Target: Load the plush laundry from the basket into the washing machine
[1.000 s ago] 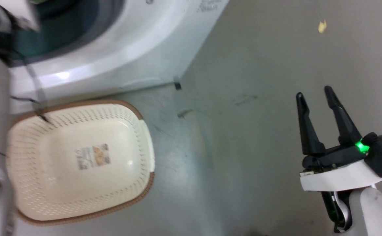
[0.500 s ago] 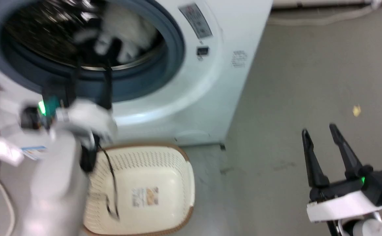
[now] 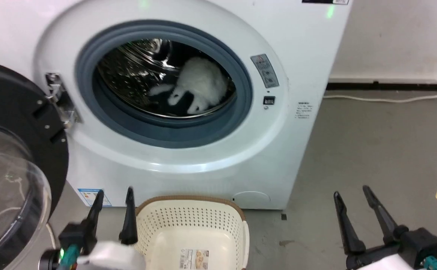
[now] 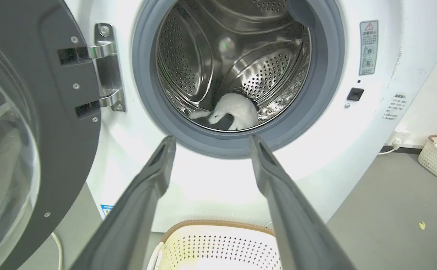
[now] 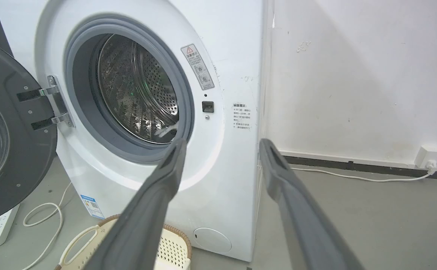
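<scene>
The panda plush (image 3: 199, 88) is in! It lies at the bottom of the steel drum (image 3: 136, 71) of the washing machine (image 3: 211, 176), white fur and a black patch showing just behind the grey rubber ring (image 3: 173, 133). The basket (image 3: 203, 219) sits on the floor right up against the machine's front, with just its label sticker (image 3: 195, 258) inside.

Down low, the left pincer (image 3: 115, 191) hovers just beside the basket's rim, fingers apart and holding nothing. The right pincer (image 3: 351, 191) hangs well off to the side over the floor, also apart and empty. So the load looks done to me.

What could spoil it? The plush rests near the drum's front lip, and a limb seems to trail toward the ring. If the round door (image 3: 19, 123), now wide open, were swung shut, that limb might get pinched in the seal. The left pincer is also close enough to the basket that a careless swing would knock it.
</scene>
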`<state>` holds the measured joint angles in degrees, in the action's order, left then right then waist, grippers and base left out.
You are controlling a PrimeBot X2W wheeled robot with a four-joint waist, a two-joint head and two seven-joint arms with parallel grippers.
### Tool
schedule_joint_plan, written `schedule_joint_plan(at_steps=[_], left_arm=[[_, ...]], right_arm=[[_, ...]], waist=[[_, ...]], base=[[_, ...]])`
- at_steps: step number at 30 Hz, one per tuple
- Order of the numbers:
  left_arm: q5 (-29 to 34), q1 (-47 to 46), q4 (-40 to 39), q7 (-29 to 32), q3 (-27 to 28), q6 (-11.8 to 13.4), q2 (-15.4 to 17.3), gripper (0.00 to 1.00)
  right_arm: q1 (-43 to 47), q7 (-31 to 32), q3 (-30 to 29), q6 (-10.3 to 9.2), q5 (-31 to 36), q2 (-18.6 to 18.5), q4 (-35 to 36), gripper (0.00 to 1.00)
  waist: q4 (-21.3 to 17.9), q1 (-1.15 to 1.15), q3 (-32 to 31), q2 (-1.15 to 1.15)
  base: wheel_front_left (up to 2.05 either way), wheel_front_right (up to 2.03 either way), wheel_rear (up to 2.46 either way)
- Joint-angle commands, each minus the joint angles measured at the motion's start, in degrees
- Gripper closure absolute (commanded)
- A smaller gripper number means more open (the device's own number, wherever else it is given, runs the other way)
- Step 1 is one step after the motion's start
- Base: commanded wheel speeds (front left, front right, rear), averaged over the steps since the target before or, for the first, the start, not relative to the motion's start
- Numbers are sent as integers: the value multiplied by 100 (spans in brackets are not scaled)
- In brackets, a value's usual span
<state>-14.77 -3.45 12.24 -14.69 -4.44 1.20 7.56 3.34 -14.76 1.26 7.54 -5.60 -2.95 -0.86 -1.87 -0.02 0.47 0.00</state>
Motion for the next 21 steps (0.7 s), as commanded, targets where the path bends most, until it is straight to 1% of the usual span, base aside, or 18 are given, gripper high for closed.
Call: schedule_joint_plan(at_steps=[1, 7, 12, 21], left_arm=[[7, 126, -109, -30, 41, 35, -50, 0], [66, 727, -489, -30, 171, 60, -220, 0], [133, 881, -386, -30, 211, -21, -291, 0], [282, 828, -148, -30, 272, -137, -328, 0]], right_arm=[[106, -24, 12, -5, 1, 6, -16, 0], [226, -24, 76, -5, 27, 6, -63, 0], [249, -24, 98, -5, 23, 7, -118, 0], [247, -24, 122, -5, 69, 7, -255, 0]], waist=[[62, 2, -70, 0], [76, 2, -134, 0], [91, 2, -170, 0], [87, 2, -207, 0]], base=[[0, 0, 0], [0, 0, 0], [0, 0, 0], [0, 0, 0]])
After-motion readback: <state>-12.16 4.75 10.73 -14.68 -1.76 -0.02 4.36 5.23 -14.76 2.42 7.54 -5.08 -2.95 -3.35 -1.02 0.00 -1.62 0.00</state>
